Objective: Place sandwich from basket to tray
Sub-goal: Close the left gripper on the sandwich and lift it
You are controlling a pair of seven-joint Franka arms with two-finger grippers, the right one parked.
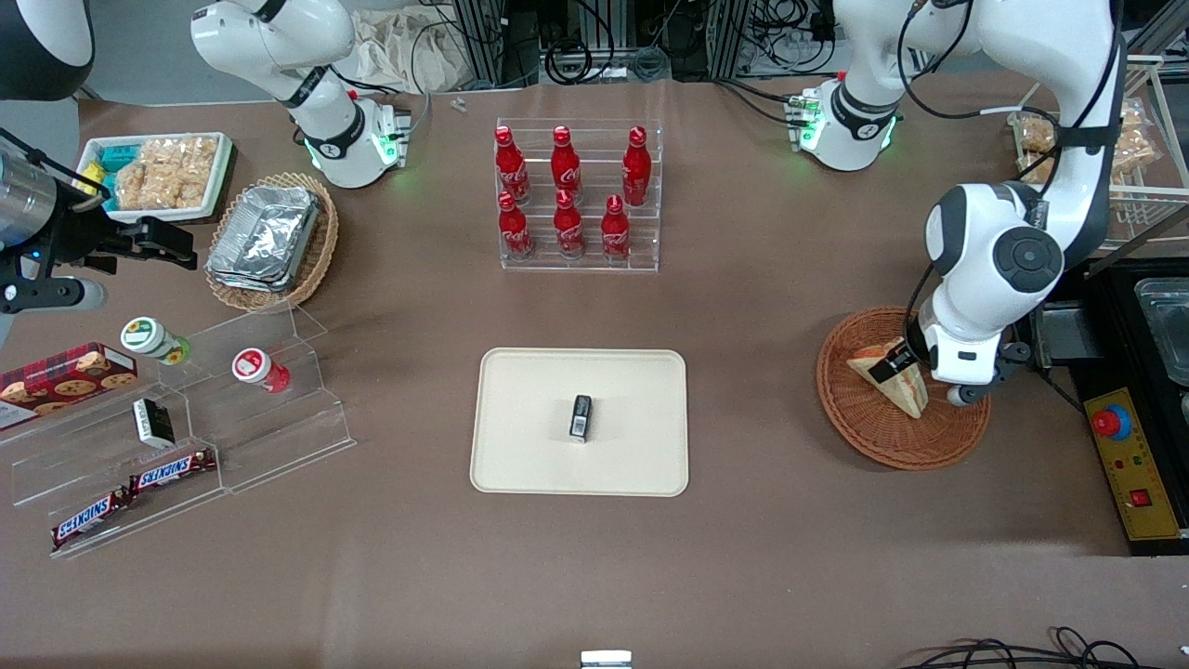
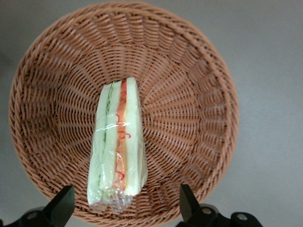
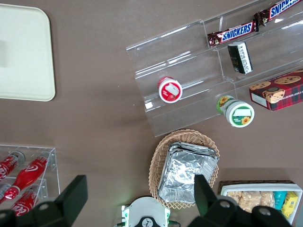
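The sandwich (image 2: 118, 146), a plastic-wrapped wedge with red and green filling at its edge, lies in the round reddish-brown wicker basket (image 2: 199, 94). My left gripper (image 2: 125, 193) hangs just above it, open, with one black finger (image 2: 64, 201) on each side of the sandwich's wrapped end and no contact. In the front view the gripper (image 1: 915, 372) is over the basket (image 1: 864, 437) toward the working arm's end of the table, partly covering the sandwich (image 1: 906, 395). The cream tray (image 1: 520, 446) lies at the table's middle.
A small black packet (image 1: 581, 416) lies on the tray. A clear rack of red bottles (image 1: 578, 195) stands farther from the camera. Acrylic steps (image 1: 186, 437) with snacks and a foil-filled basket (image 1: 269, 237) sit toward the parked arm's end. A yellow control box (image 1: 1124, 455) lies beside the basket.
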